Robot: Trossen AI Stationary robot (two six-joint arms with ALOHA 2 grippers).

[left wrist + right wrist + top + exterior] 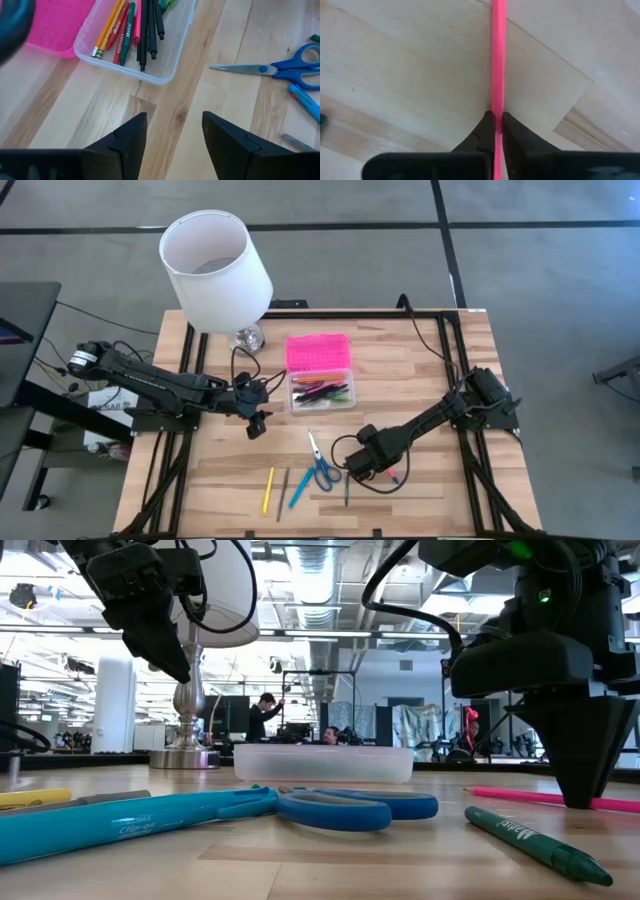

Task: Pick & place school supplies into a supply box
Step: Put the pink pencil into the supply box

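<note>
Right wrist view gives you the clearest read: your right gripper [497, 125] is clenched on the pink pen [498, 60], fingertips pinching the thin shaft from both sides while it lies flat on the table [410, 75]. The pinch sits across the pen's length, which is likely why the gripper comes straight down on it: a slim round barrel on wood needs a squeeze from both sides or it rolls away. In the low view the tips are down at the tabletop with the pen running out to either side, so judge the lift as not yet begun.

The pen itself is a plain, bright pink stick, narrow and even along the part you can see; its ends are not clear here.

From above, the pen lies near the table's front, to the right of the blue-handled scissors [322, 464] and well apart from the supply box [322, 391]. That box sits mid-table, its clear tray already holding several pens and pencils, its pink lid [318, 351] swung open behind it, so the way in from above is free.

Your left gripper [174, 131] hangs released, jaws apart and holding nothing, just beside the box's left end above bare wood.
</note>
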